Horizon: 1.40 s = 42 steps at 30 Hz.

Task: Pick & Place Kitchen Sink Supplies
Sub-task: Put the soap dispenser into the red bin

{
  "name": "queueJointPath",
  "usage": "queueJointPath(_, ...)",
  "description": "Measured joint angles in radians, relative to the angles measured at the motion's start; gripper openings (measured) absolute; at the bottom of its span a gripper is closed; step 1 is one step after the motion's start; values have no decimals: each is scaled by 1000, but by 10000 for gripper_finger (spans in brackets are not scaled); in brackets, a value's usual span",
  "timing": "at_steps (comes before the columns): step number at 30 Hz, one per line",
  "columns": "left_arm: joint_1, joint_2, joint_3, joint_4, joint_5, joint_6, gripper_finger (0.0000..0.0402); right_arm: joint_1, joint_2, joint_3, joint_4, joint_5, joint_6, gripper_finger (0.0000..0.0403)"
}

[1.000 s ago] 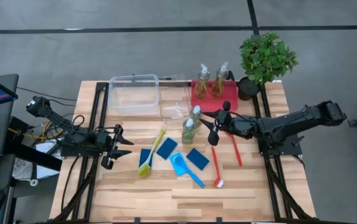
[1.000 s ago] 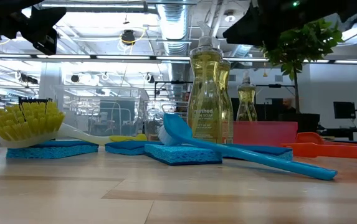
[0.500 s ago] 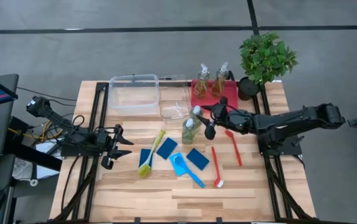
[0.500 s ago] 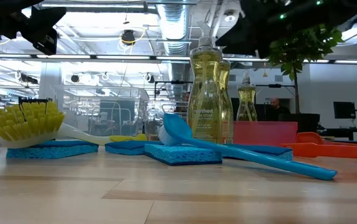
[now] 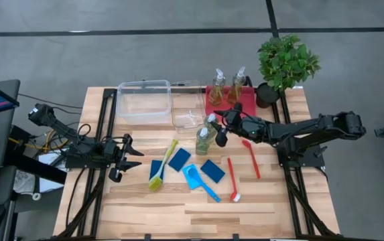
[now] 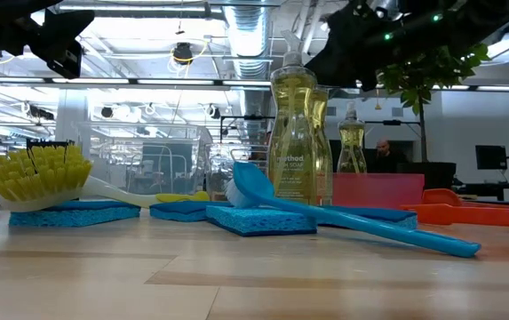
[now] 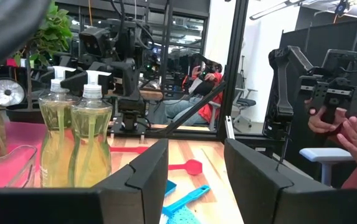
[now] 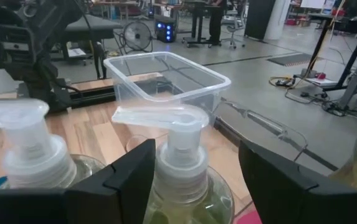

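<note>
The right gripper (image 5: 220, 126) hangs with fingers spread at the pump of the soap bottle (image 5: 210, 122) standing just beside the small clear bin (image 5: 187, 118), a second bottle (image 5: 203, 141) touching it on the near side. Two more bottles stand on the red tray (image 5: 248, 102) behind. The left gripper (image 5: 126, 157), fingers apart, waits well left of the sponges (image 5: 179, 159) and brushes (image 5: 163, 165).

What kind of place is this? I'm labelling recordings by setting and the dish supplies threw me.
Probably a robotics lab or open workshop, not a kitchen: the pump bottles stand on a wooden table between two mounted arms, with exposed ceiling ducts and more rigs behind.
</note>
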Motion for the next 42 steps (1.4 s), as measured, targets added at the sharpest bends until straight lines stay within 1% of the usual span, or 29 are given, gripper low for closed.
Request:
queueJointPath(9, 0, 0, 0, 0, 0, 0, 158, -3, 13, 0, 46, 0, -24, 215)
queueJointPath(18, 0, 0, 0, 0, 0, 0, 158, -3, 13, 0, 58, 0, -26, 194)
queueJointPath(23, 0, 0, 0, 0, 0, 0, 158, -2, 13, 0, 72, 0, -26, 169)
queueJointPath(30, 0, 0, 0, 0, 0, 0, 158, -2, 13, 0, 87, 0, -27, 116)
queueJointPath(34, 0, 0, 0, 0, 0, 0, 158, -3, 13, 0, 93, 2, -30, 92)
queueJointPath(38, 0, 0, 0, 0, 0, 0, 158, 3, 13, 0, 93, 1, -27, 80)
queueJointPath(42, 0, 0, 0, 0, 0, 0, 158, 17, 10, 0, 95, 3, -28, 77)
